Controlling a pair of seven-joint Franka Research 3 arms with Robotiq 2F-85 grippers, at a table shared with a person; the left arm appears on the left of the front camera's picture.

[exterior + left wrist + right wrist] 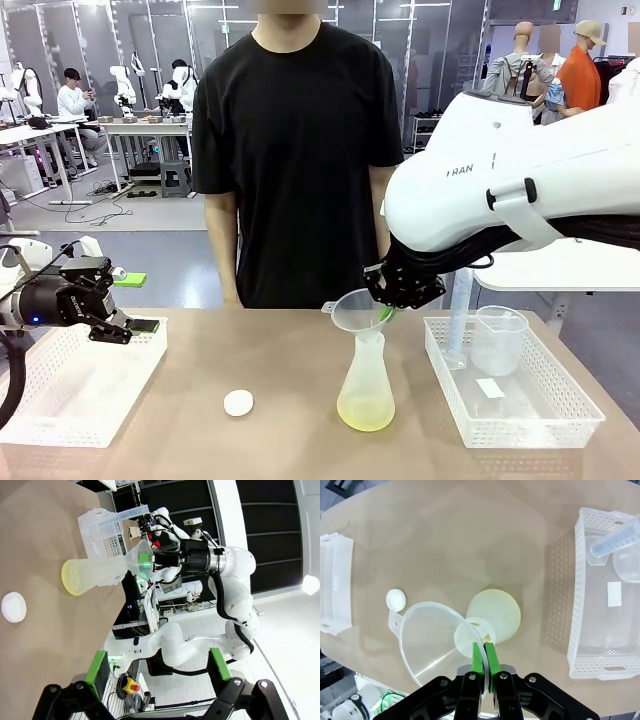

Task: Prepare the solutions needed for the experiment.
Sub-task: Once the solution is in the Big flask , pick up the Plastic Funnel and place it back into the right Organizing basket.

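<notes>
One shallow pale-yellow solution (366, 411) (translucent) in flask (368, 362) under funnel (354, 311)

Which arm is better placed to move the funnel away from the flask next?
Right. The right gripper is shut on the funnel's rim at the flask's neck. The left gripper hangs open over the left basket, well apart from both.

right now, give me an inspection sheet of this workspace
surface: brown table, no spills seen
job's things: pale yellow solution shallow in clear conical flask; clear plastic funnel tilted at its mouth
clutter: small white round cap; white perforated left basket; white perforated right basket holding clear beaker
grippers: left gripper open near left basket; right gripper shut on funnel
cables: black cable along left arm
surroundings: person in black t-shirt across table
</notes>
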